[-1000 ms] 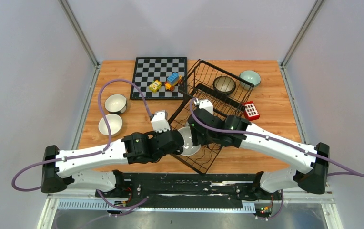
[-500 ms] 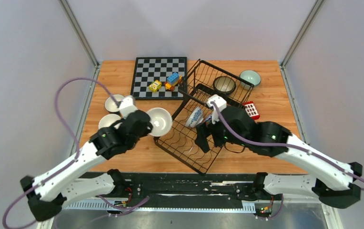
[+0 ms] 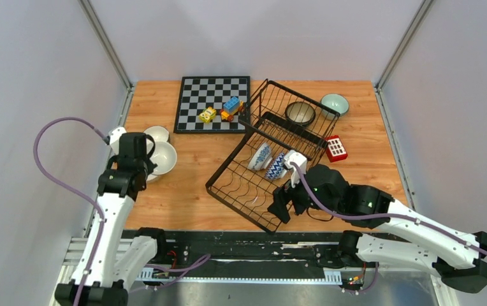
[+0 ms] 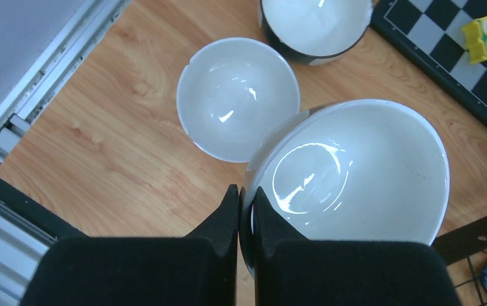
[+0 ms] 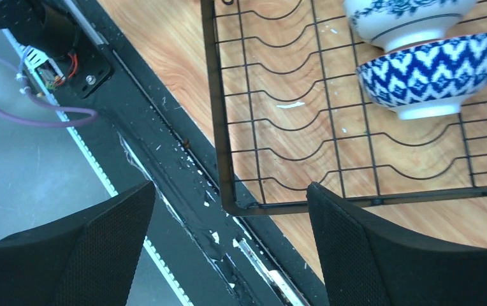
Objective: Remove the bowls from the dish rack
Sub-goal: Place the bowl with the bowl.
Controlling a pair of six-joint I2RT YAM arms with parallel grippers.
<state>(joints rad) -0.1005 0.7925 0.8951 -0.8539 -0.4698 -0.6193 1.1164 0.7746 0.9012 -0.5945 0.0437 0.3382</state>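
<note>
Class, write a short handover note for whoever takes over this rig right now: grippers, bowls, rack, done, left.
Left gripper: shut on the rim of a white-lined bowl, at the left of the table, beside a white bowl and a black-sided bowl set down.
Right gripper: open, empty, over the dish rack, near corner.
In the rack: blue zigzag bowl and blue floral bowl tipped on their sides, dark bowl at the far end.
Done: mint bowl on the table beyond the rack.
Left: release the held bowl, unload those three.
</note>
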